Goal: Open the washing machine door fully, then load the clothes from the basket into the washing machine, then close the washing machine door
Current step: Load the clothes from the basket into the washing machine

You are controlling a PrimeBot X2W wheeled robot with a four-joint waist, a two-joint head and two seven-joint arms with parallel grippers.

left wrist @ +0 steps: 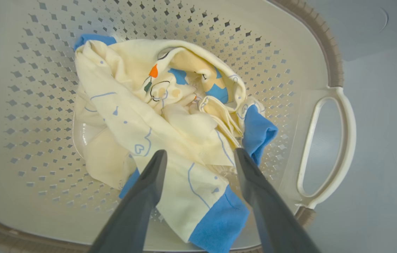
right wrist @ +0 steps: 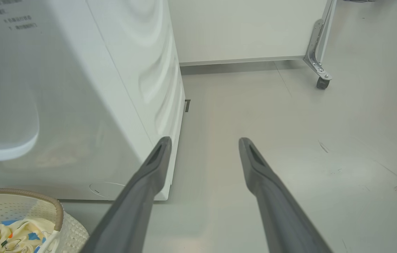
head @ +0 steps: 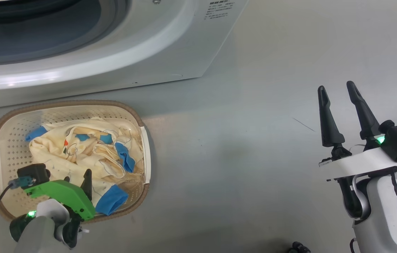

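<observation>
The white washing machine (head: pixel 170 45) stands at the top left, and its grey-ringed porthole (head: pixel 110 31) shows a dark inside. The washing machine door is out of view. On the floor before it sits the cream basket (head: pixel 8 147) holding the cream-yellow clothes (head: pixel 89 151) with blue cuffs. My left gripper (head: pixel 77 177) hangs open just above the near end of the pile. In the left wrist view the left gripper (left wrist: pixel 200 154) straddles a fold of the clothes (left wrist: pixel 170 116) without closing on it. My right gripper (head: pixel 339 93) is open over bare floor, far right of the basket.
The right wrist view shows the right gripper (right wrist: pixel 204 140) pointing past the washing machine's (right wrist: pixel 78 88) right corner, with the basket (right wrist: pixel 26 195) at lower left. A white panel on a caster wheel (right wrist: pixel 321 82) stands behind. Grey floor (head: pixel 237 140) spreads between both arms.
</observation>
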